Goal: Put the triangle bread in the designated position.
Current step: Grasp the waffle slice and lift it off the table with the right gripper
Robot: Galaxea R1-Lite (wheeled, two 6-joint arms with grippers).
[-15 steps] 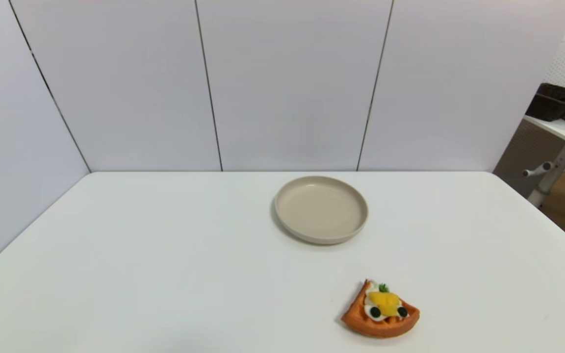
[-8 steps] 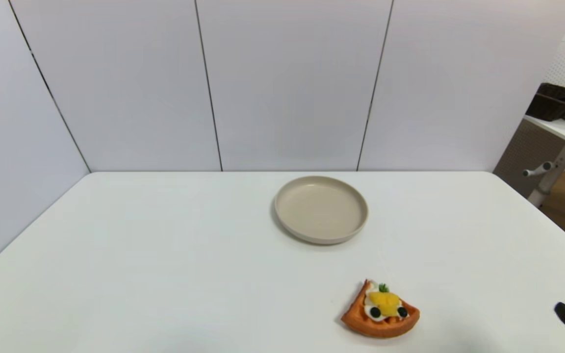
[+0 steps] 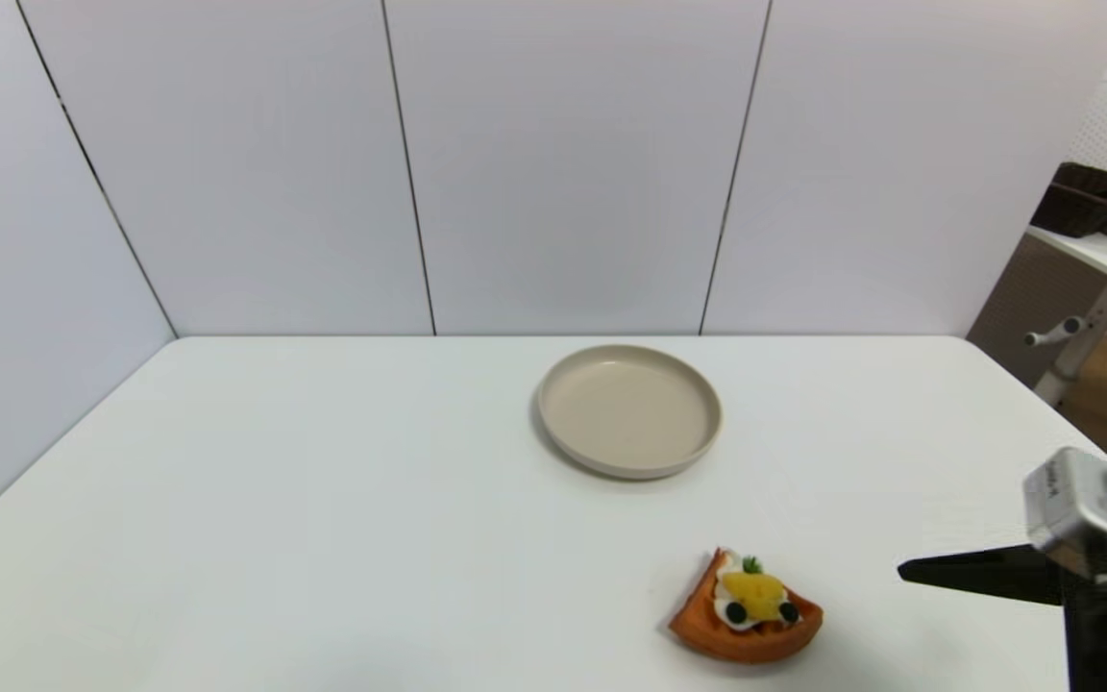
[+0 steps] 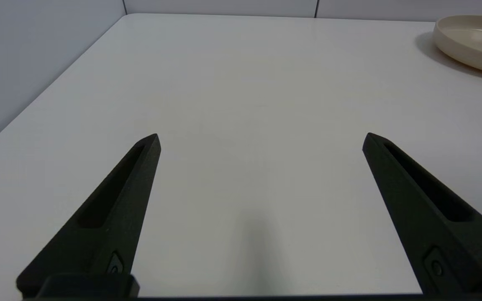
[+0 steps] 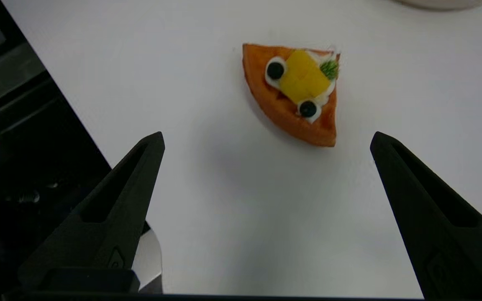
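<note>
Right end effector [image 5: 266,138]: fingers apart, nothing held.
Triangle bread [image 5: 297,92]: lies just ahead, between finger lines, untouched.
Left end effector [image 4: 262,140]: apart, parked farther off.

Bright, even, diffuse light with soft shadows throughout.

The white tabletop [image 3: 323,500] is evenly lit, without hard glare. The plate [image 3: 628,410] casts a faint soft shadow along its near-left rim; the triangle bread [image 3: 746,607] is sharp in the head view and lays only a thin shadow on its side away from the plate. In the right wrist view a broad, blurred grey shadow lies just beside the bread, and the black fingers [image 5: 111,217] look slightly soft. In the left wrist view a dim streak of shadow falls between the fingers [image 4: 115,209], and the plate's shadow is darker.
</note>
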